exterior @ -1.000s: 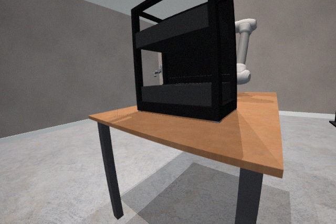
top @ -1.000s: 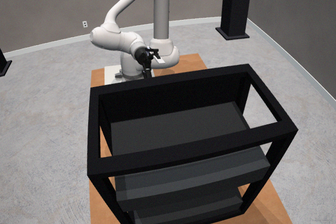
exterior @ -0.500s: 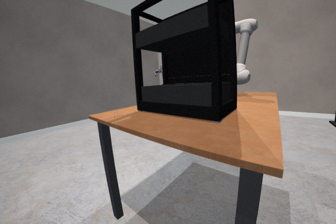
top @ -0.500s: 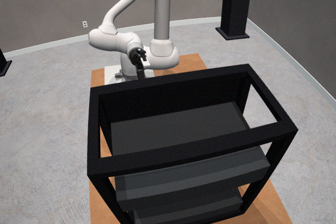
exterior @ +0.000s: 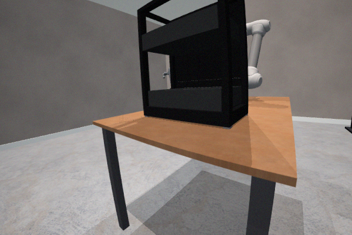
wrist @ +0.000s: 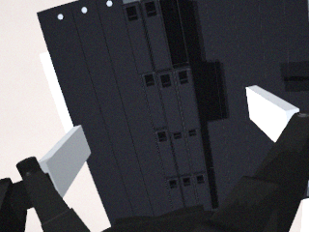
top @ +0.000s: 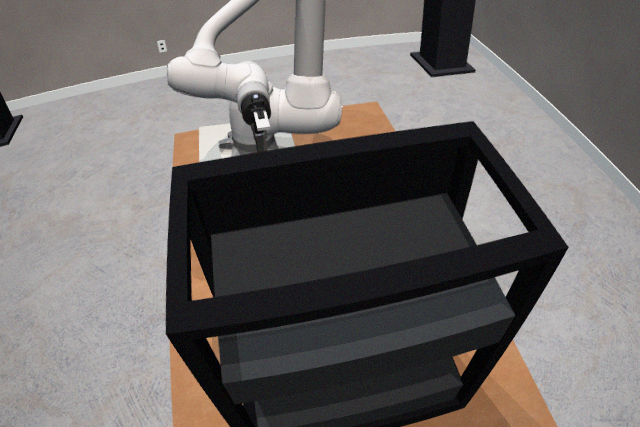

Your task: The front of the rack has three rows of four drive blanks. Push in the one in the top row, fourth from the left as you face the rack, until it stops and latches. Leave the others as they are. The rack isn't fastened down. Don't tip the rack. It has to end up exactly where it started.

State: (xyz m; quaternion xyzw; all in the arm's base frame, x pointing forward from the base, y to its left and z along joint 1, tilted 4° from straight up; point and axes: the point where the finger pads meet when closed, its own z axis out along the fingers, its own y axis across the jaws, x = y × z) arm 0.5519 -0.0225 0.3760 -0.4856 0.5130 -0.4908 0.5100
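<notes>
The black open-frame rack (top: 351,257) stands on the orange table (exterior: 227,141). The top and exterior views see it from behind, so its front with the drive blanks is hidden there. My gripper (top: 259,123) is open and empty, a short way in front of the rack's front face, near the top edge and toward the left end as the top camera sees it. It shows small through the rack's opening in the exterior view (exterior: 165,74). The wrist view shows the dark front panel (wrist: 174,97) turned on its side, with the blanks as narrow strips between my spread fingers. I cannot tell the target blank apart.
The arm's white base (top: 242,135) stands at the table's far end behind the rack's front. A black pedestal (top: 447,19) stands on the floor at the back right. The rack sits close to the table's left edge (exterior: 122,121).
</notes>
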